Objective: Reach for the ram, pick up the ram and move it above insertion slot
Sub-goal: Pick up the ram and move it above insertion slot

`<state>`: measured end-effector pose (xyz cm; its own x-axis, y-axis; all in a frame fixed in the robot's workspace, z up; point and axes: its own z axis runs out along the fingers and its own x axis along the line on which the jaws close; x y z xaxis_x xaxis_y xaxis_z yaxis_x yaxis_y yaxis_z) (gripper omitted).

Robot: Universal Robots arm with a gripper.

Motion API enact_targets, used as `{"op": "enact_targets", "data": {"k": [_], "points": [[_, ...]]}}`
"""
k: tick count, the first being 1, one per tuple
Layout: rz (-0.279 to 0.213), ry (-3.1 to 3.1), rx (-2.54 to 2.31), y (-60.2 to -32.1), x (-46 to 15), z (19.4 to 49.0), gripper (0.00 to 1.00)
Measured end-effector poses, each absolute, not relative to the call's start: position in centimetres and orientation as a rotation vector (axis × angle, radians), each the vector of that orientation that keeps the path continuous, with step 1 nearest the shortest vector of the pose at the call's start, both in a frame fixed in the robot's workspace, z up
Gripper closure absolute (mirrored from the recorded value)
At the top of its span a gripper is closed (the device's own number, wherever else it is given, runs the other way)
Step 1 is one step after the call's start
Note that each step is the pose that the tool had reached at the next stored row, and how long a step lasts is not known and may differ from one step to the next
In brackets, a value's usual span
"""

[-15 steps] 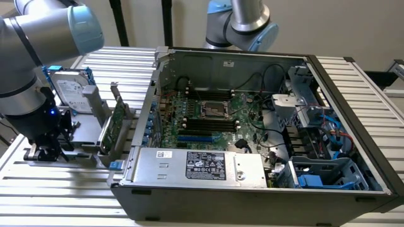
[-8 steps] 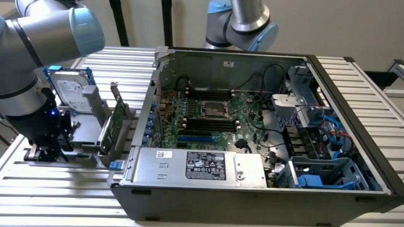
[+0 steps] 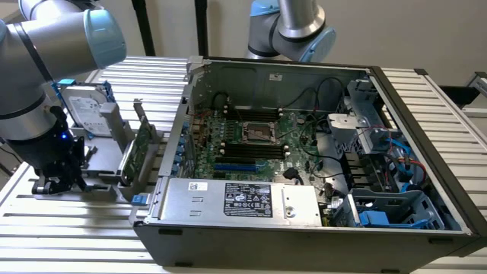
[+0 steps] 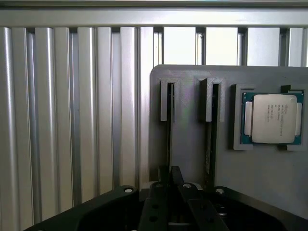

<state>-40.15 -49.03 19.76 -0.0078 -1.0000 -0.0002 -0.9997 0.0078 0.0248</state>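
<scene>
On the slatted table [image 3: 45, 228], at the exterior view's left of the open computer case [image 3: 304, 245], a grey holder [image 4: 187, 120] is seen. The ram [image 4: 169, 139] is stood on edge in one of the holder's two narrow slots. A second stick [image 4: 210, 144] is kept in the slot just beside it, and a processor [image 4: 272, 118] is laid flat in a recess further along. The gripper [image 4: 170, 175] is set low over the first slot, and its jaws are drawn narrow, closed onto the upper edge of the ram as far as the wrist view allows. How far along the stick the grip sits cannot be told, since that part is hidden beneath the fingers.

The ram is judged to be light, thin and stiff, yet brittle if twisted or bent. It is best taken by its two flat faces along the free upper edge, near the middle so that it is kept level. The small chips are to be spared heavy pressure. The contact edge, seated down in the slot, is best left untouched. Because the faces are smooth, a firm, square pinch is called for, or the stick may be tilted in the slot.
</scene>
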Motion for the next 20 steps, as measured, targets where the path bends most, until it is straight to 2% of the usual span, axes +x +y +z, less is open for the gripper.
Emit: {"op": "enact_targets", "data": {"k": [20], "points": [[-0.036, -2.206, 2.204, -49.03, -40.12, 20.08, 0.87]]}}
